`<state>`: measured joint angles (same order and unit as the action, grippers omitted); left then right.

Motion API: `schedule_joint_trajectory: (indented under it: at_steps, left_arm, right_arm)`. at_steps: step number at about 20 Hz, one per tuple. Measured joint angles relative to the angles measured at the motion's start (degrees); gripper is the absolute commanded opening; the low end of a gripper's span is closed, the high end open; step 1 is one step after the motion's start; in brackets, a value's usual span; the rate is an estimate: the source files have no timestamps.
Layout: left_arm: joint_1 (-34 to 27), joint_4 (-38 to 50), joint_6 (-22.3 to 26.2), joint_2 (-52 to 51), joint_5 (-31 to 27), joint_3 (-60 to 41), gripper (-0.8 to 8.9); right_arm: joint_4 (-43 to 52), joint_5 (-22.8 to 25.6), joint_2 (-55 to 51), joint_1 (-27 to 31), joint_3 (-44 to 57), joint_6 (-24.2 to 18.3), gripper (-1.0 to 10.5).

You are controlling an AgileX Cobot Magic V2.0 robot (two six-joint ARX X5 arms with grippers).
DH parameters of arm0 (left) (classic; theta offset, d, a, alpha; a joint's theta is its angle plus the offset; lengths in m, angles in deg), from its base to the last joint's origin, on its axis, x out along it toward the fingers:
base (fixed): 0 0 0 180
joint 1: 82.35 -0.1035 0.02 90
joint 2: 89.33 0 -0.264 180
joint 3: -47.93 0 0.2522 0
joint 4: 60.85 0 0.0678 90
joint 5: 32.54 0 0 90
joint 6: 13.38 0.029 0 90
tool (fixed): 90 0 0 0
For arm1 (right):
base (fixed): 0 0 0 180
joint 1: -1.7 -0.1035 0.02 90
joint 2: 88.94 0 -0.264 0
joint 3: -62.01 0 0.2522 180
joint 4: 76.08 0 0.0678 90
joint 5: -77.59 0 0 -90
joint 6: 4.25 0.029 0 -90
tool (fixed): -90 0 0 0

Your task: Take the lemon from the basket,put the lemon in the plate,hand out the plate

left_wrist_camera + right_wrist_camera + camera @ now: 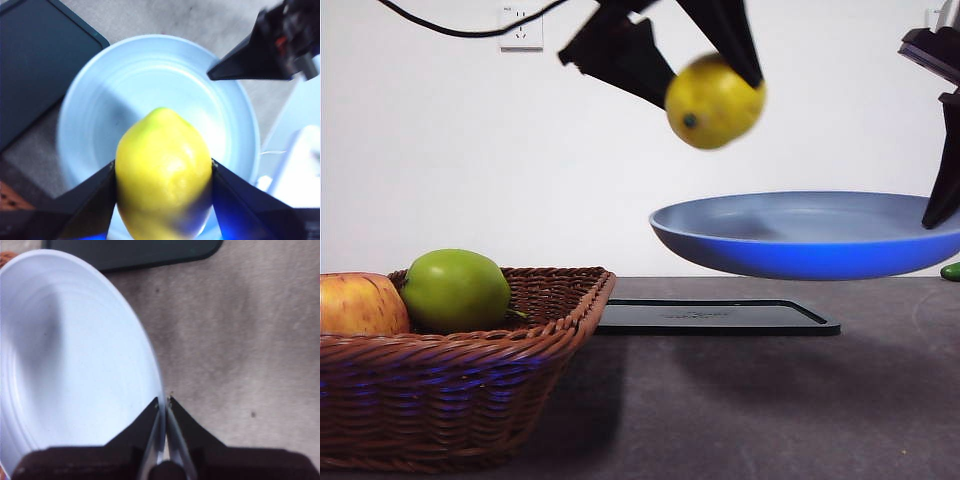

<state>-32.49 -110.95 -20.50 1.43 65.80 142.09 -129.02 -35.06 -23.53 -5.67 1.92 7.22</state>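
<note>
My left gripper [715,75] is shut on the yellow lemon [714,101] and holds it in the air above the near-left part of the pale blue plate [800,235]. In the left wrist view the lemon [162,192] sits between my two jaws, over the plate [150,85]. My right gripper [942,205] is shut on the plate's right rim and holds the plate level, clear above the table. In the right wrist view my jaws pinch the rim [162,407]. The brown wicker basket [470,385] stands at the front left.
A green apple [455,290] and a red-yellow apple [360,305] lie in the basket. A flat black tray [715,317] lies on the dark table under the plate. A small green thing [950,271] shows at the right edge.
</note>
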Motion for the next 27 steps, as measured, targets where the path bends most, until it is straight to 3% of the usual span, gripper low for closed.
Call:
schedule_joint_trajectory:
  at_steps: [4,9,13,19,27]
  left_arm:
    - [1.9,1.7,1.7,3.3,-1.1,0.0,2.04]
    - [2.2,1.2,2.2,7.5,-1.3,0.0,2.15]
    - [3.0,1.3,2.2,7.5,-1.4,-0.1,3.82]
    - [3.1,1.2,2.2,7.2,-1.3,-0.1,3.89]
    - [1.3,-5.6,2.2,-6.6,-1.4,2.2,3.88]
  right_arm:
    - [0.0,-3.9,0.0,-1.4,0.0,0.6,0.0]
    - [-0.1,-3.7,0.0,-2.3,0.0,0.7,0.0]
    - [-0.2,-3.7,0.0,-2.3,0.0,0.7,0.0]
    - [1.1,-3.7,0.1,-2.3,0.0,2.0,0.0]
    - [9.3,-3.8,11.7,-1.9,-1.4,7.1,0.0]
